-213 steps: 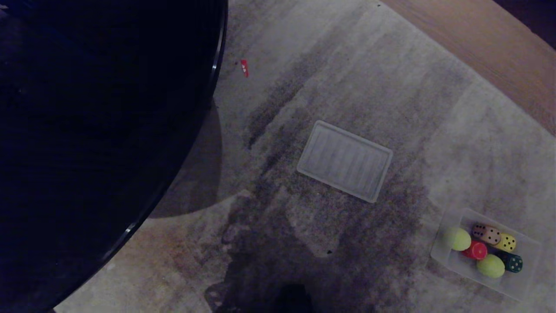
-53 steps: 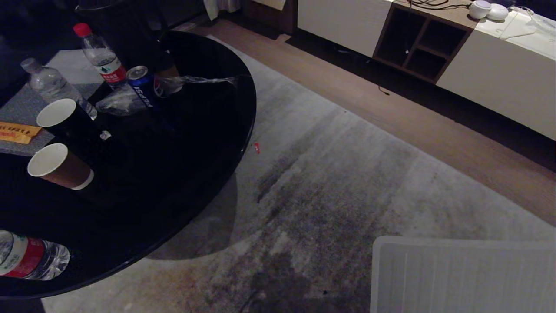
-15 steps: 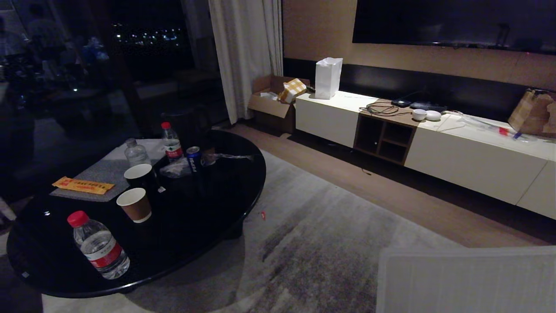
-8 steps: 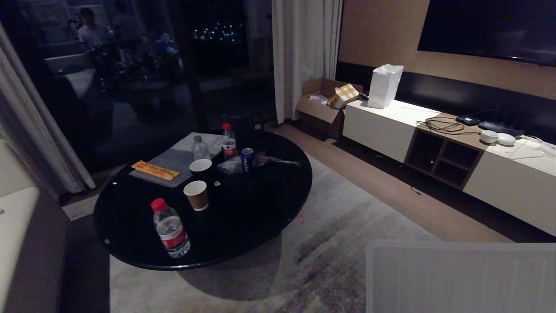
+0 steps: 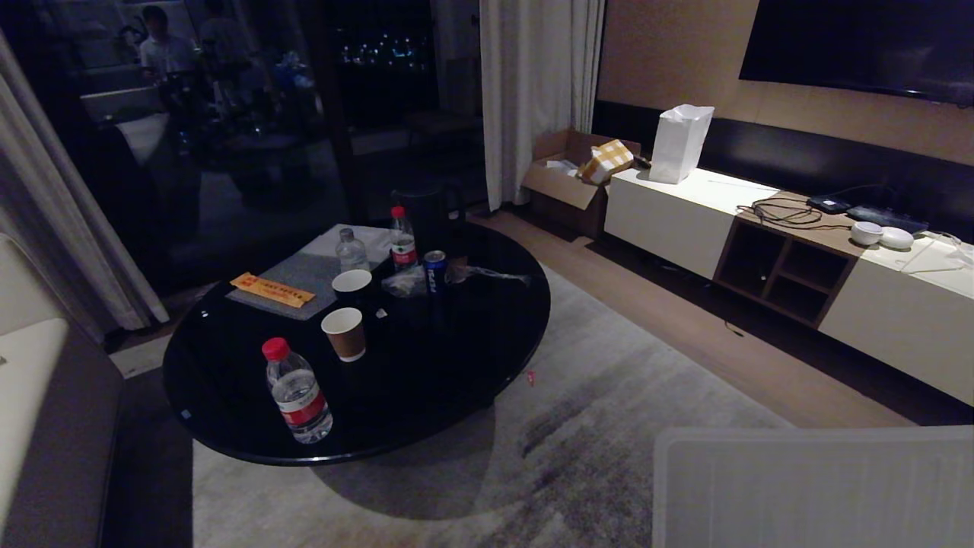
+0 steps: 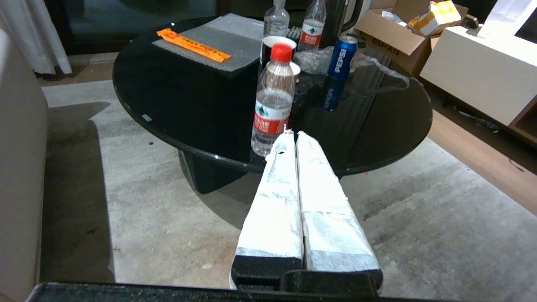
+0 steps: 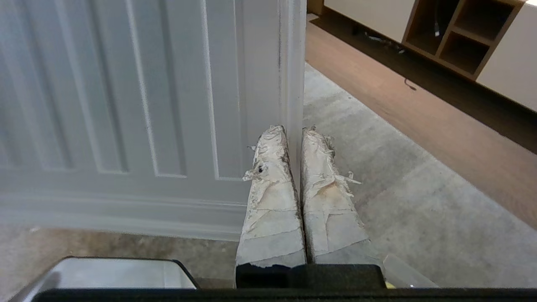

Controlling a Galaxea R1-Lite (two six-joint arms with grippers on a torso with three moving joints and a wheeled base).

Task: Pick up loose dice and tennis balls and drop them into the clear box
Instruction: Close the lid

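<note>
My right gripper (image 7: 293,130) is shut on the edge of the whitish ribbed lid (image 7: 147,96), which it holds up above the rug. The same lid (image 5: 814,487) fills the lower right corner of the head view. My left gripper (image 6: 292,134) is shut on nothing and points toward the black round table (image 6: 176,96). The dice and tennis balls are out of view. A corner of clear plastic (image 7: 415,270) shows by the right gripper's base; I cannot tell whether it is the clear box.
The black table (image 5: 456,358) carries water bottles (image 5: 297,392), paper cups (image 5: 344,333) and a blue can (image 5: 435,272). A white and wood cabinet (image 5: 761,251) runs along the right wall. A cardboard carton (image 5: 567,186) stands by the curtain. A grey rug (image 5: 578,457) covers the floor.
The whole head view has risen from the rug to the room and swung sideways, so the camera moved. The lid has gone from lying on the rug to the lower right corner, now gripped.
</note>
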